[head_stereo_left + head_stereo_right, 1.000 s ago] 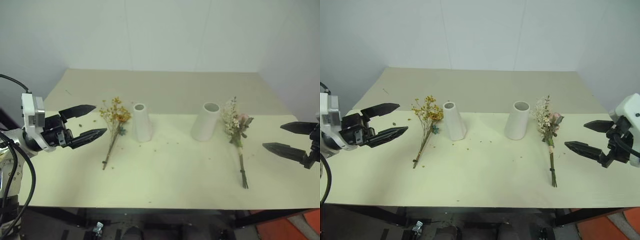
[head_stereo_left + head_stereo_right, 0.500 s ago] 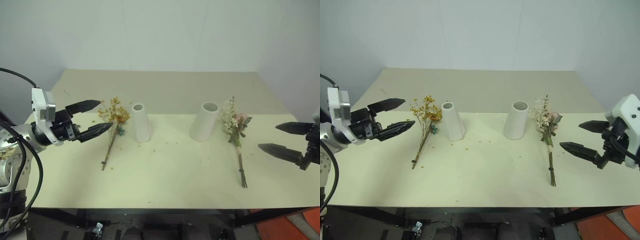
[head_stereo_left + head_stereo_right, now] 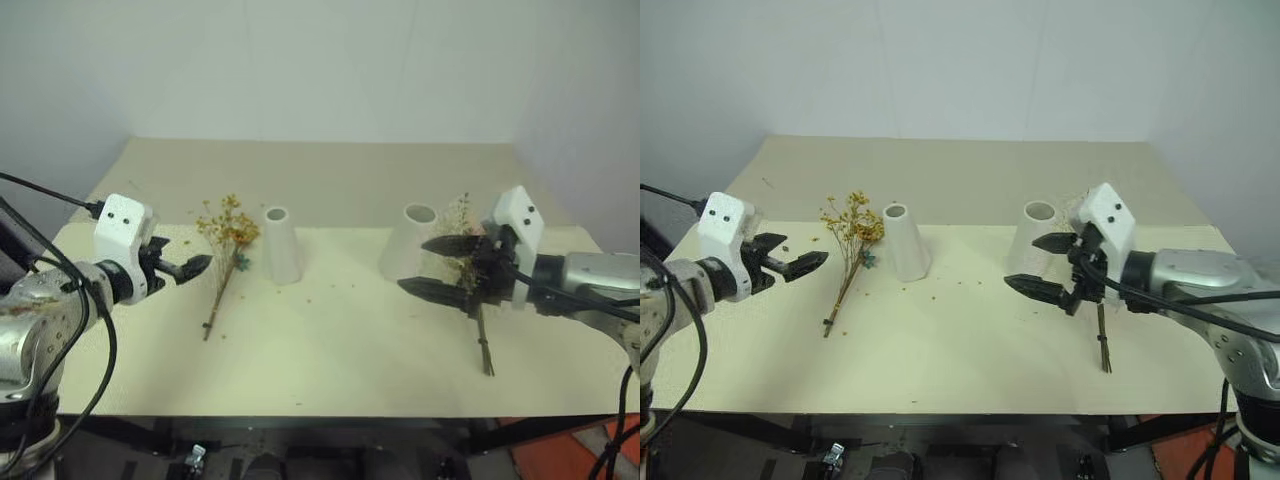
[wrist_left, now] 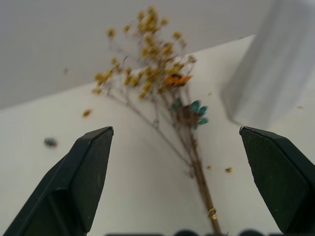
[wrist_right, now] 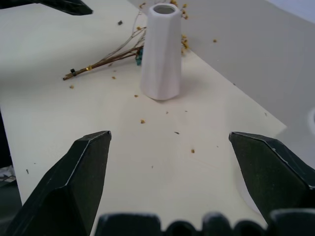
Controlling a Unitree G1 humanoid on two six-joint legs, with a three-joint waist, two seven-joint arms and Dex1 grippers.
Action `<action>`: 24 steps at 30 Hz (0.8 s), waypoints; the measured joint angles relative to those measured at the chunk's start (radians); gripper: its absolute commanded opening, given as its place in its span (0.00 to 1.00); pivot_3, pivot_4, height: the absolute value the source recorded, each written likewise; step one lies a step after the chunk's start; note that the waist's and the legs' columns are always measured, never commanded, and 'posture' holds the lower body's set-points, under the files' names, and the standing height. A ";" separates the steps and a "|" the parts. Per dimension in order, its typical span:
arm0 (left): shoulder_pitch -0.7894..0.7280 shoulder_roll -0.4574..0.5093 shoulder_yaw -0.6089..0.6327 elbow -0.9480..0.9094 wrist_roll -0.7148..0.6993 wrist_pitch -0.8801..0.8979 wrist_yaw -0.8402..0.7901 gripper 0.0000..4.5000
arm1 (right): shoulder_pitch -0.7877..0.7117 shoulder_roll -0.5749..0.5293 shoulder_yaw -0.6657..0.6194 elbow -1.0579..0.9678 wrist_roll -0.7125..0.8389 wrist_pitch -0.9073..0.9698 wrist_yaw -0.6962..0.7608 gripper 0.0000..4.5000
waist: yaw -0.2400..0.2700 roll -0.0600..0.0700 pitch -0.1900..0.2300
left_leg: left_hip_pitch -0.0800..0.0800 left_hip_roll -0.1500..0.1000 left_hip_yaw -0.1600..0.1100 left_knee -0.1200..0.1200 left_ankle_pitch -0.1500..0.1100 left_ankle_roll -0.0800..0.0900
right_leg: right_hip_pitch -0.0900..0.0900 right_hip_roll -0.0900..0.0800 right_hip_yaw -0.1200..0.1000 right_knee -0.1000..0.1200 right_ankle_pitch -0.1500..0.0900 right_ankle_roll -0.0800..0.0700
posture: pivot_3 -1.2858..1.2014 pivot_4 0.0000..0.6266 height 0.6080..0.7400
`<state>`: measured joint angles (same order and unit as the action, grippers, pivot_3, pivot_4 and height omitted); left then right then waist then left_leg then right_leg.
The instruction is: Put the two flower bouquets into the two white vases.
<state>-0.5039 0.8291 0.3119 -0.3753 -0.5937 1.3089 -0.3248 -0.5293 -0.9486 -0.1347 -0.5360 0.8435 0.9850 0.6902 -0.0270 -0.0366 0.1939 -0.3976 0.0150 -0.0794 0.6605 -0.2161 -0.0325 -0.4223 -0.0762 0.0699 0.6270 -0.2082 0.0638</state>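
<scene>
On matte cream table (image 3: 330,340): tapered white vase (image 3: 282,245), wiry yellow bouquet (image 3: 228,250); both tools (image 4: 172,162) (image 5: 167,152) released.

Surface (image 3: 330,340) pale cream. Both vases (image 3: 282,245) (image 3: 407,245) matte white. Left bouquet (image 3: 228,240) yellow-orange, brown stems; right bouquet (image 3: 478,300) pinkish-white. Tool fingers (image 3: 190,267) black.

One bench (image 3: 330,340) carries two white vases (image 3: 281,245) (image 3: 408,247) and two bouquets (image 3: 226,250) (image 3: 1101,335); two grippers (image 3: 192,268) (image 3: 432,266) hover.

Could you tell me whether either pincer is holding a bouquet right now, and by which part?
Nothing is held: the left pincer and right pincer are both open and empty.
</scene>
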 measured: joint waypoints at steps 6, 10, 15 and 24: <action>-0.154 -0.085 -0.104 0.117 0.033 0.204 0.067 1.00 | -0.055 0.014 0.077 0.030 -0.029 0.000 0.036 1.00 | -0.005 0.000 0.000 | -0.001 0.000 0.000 0.000 0.000 0.000 | -0.002 0.000 0.000 0.001 0.000 0.000 | 0.52 0.24 1.00; -0.236 -0.115 -0.184 0.254 0.074 0.215 0.068 1.00 | -0.088 0.027 0.097 0.036 -0.042 0.000 0.048 1.00 | -0.010 0.000 0.000 | -0.001 0.000 0.000 0.000 0.000 0.000 | -0.002 0.000 0.000 0.001 0.000 0.000 | 0.52 0.24 1.00; -0.298 -0.142 -0.289 0.422 0.145 0.148 0.063 1.00 | -0.125 0.039 0.113 0.036 -0.042 0.008 0.051 1.00 | -0.015 0.000 0.000 | -0.001 0.000 0.000 -0.001 0.000 0.000 | -0.002 0.000 0.000 0.000 0.002 -0.003 | 0.52 0.24 1.00; -0.400 -0.213 -0.393 0.630 0.238 0.016 0.004 0.91 | -0.173 0.092 0.134 0.010 -0.026 0.032 0.045 1.00 | -0.013 0.000 0.000 | -0.002 -0.001 0.000 -0.001 0.000 0.000 | -0.002 0.000 0.000 0.001 0.003 -0.005 | 0.52 0.24 1.00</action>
<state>-0.9042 0.6157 -0.0814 0.2551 -0.3554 1.3254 -0.3209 -0.7019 -0.8569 -0.0006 -0.5256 0.8173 1.0173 0.7353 -0.0403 -0.0366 0.1939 -0.3991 0.0145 -0.0795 0.6599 -0.2161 -0.0326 -0.4247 -0.0763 0.0702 0.6276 -0.2053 0.0590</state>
